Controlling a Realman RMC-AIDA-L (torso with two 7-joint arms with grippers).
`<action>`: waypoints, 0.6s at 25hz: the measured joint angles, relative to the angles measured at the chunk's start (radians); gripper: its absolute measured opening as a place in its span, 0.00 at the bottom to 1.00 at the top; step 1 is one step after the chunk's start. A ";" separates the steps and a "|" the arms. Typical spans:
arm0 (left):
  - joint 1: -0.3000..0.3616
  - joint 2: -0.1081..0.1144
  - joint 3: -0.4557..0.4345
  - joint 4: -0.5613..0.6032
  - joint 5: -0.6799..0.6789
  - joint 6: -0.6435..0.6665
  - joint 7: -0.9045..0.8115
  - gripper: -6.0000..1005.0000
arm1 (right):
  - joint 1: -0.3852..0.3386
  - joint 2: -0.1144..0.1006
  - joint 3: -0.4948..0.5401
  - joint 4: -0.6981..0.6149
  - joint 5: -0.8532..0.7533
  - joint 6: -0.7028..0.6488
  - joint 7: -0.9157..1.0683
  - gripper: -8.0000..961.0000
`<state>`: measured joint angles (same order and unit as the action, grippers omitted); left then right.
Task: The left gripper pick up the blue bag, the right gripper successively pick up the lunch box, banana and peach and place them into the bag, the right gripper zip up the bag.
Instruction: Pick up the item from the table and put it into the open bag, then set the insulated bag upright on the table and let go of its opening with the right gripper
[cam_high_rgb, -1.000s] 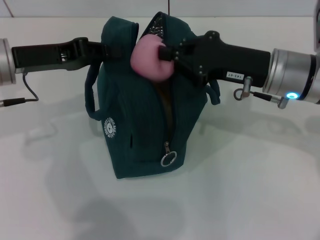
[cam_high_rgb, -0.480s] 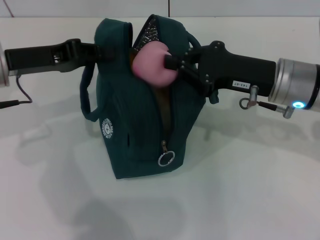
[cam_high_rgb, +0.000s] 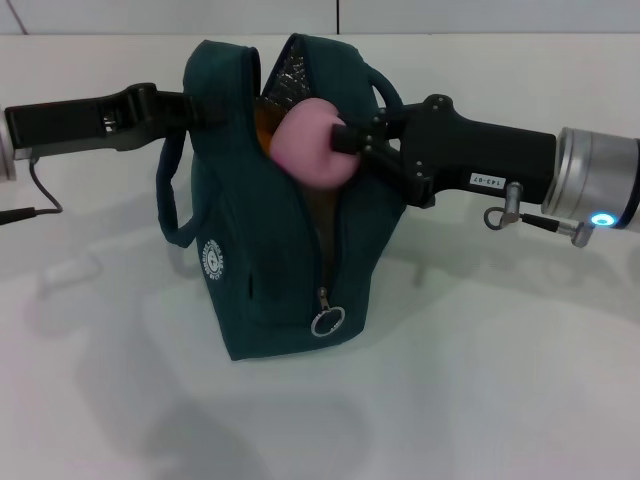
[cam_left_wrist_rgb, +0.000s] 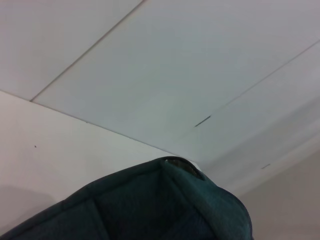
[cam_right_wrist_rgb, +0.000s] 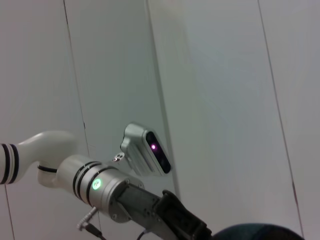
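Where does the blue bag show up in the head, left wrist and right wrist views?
Head view: the blue bag stands centre frame on the white table, its top open, with the peach at the opening.
Left wrist view: only a teal fabric edge of the bag fills the lower part.
Right wrist view: a dark teal sliver at the bottom edge.
Shared landmark: the bag's teal fabric itself.

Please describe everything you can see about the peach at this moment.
The peach is a small, rounded, evenly pink fruit with a smooth matte skin. The right tool holds it from the robot's right side, at the open top of the blue bag. Its lower part already sits between the bag's parted edges, with the shiny lining just behind it. No leaf is visible.
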<state>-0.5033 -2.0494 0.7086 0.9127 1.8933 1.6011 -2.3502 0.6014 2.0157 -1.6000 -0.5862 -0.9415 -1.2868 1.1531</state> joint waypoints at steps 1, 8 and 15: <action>0.000 -0.001 0.000 0.000 -0.001 0.000 0.000 0.06 | 0.002 0.001 0.000 0.001 -0.004 0.004 0.007 0.05; 0.002 -0.003 0.001 0.000 -0.002 0.001 0.000 0.06 | 0.006 0.004 0.000 0.003 -0.010 0.007 0.017 0.22; 0.002 -0.003 0.002 0.000 -0.002 0.002 0.000 0.06 | -0.001 0.005 0.012 -0.001 -0.002 0.005 0.017 0.50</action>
<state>-0.5015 -2.0521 0.7103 0.9127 1.8917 1.6031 -2.3501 0.6007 2.0203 -1.5882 -0.5870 -0.9439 -1.2819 1.1704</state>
